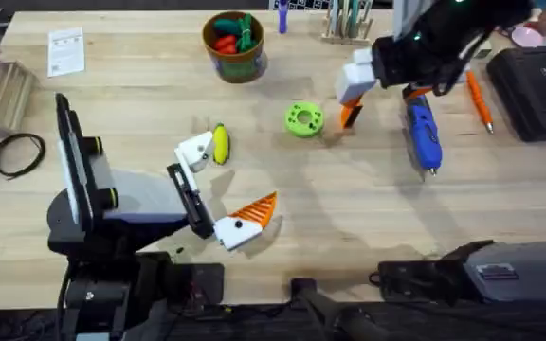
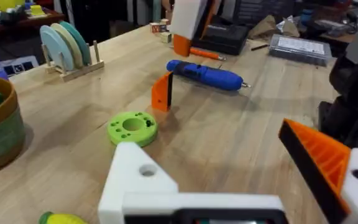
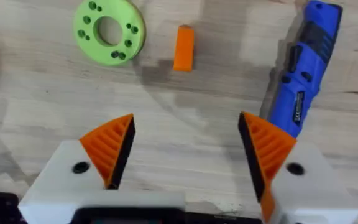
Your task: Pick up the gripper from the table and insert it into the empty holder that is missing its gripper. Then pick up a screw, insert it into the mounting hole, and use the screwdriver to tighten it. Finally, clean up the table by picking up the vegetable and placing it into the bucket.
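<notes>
The orange wedge gripper (image 1: 351,116) (image 2: 162,92) (image 3: 183,47) stands on the table between the green disc (image 1: 303,119) and the blue screwdriver (image 1: 423,133) (image 3: 303,68). My right gripper (image 1: 358,80) (image 3: 186,124) hovers open just above the wedge, both orange pads empty. My left gripper (image 1: 227,185) (image 2: 222,155) rests open near the table's front. One of its jaws is the bare white holder (image 1: 195,152) (image 2: 138,180) with its mounting hole, the other carries an orange pad. The yellow vegetable (image 1: 220,144) lies beside the holder. The bucket (image 1: 234,59) stands at the back. A screw is in a hole of the green disc.
Red and green toy vegetables fill the bucket. A thin orange stick (image 1: 479,99) and a black case (image 1: 538,76) lie at the far right. A rack of discs (image 2: 67,46) stands at the back, and a coiled cable (image 1: 17,152) at the left.
</notes>
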`<act>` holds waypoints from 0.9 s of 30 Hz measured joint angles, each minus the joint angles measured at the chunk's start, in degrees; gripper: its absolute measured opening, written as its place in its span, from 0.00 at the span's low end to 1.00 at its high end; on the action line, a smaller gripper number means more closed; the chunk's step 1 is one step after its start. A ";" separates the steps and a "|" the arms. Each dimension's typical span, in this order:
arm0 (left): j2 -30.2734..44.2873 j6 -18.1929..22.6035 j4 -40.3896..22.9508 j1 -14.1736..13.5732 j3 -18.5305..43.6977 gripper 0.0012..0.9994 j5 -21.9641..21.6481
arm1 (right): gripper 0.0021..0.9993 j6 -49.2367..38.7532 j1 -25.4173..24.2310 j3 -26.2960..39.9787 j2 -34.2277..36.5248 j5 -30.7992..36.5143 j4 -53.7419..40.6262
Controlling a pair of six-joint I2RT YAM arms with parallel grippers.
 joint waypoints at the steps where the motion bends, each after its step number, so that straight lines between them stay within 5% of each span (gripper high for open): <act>1: -0.01 0.00 -0.02 0.00 0.00 0.99 0.11 | 0.99 0.16 0.00 0.00 0.74 0.00 0.23; 27: -0.01 0.00 -0.09 0.00 0.00 0.99 0.33 | 0.99 -5.47 -4.61 0.00 12.38 -2.13 7.55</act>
